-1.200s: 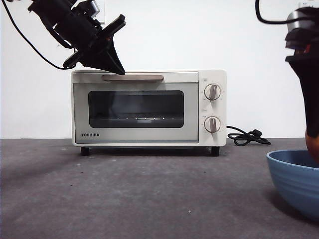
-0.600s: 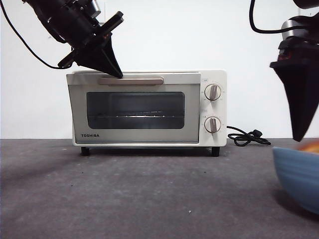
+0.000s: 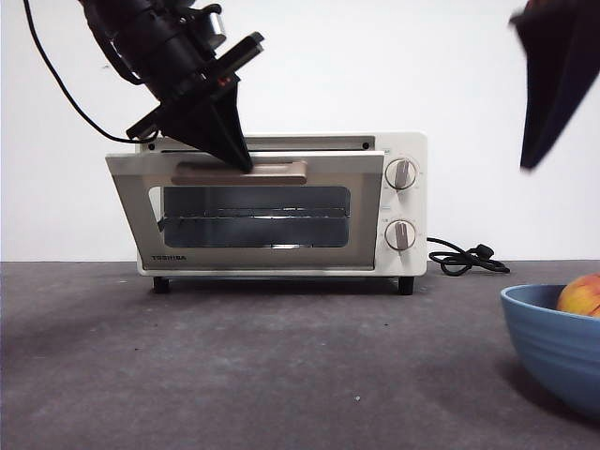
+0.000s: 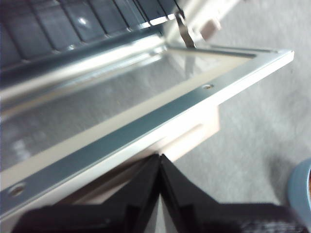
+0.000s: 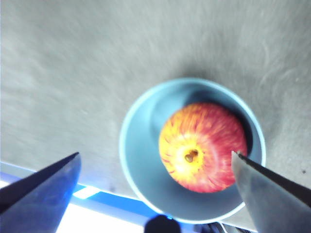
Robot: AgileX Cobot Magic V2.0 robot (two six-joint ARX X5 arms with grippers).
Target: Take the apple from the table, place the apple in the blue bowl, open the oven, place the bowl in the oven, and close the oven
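Cream-white oven at the back of the counter, glass door tipped part-way out from the top, nowhere near flat yet. Left pincer pressed together to a single point, tip hooked over the beige handle, at about its middle. Not pinching the bar as far as can be told from the wrist camera, just bearing down on it.

Tips for finishing the pull, just a judgement call:
- Follow the hinge arc, out and down, not straight down.
- Go slow. With closed tips only resting on the bar, easy to slip off and let the door spring shut.
- Watch for twist.
- Take the door all the way flat before bringing anything over.

Containers now. Blue bowl on the counter, well off to the right of the oven, with the apple sitting inside, stem end up, leaning to one side of the bowl. Right pincer spread wide, hanging above the bowl, touching neither bowl nor apple. Inside the oven, only a bare wire rack visible. Probably enough width in there for the bowl.
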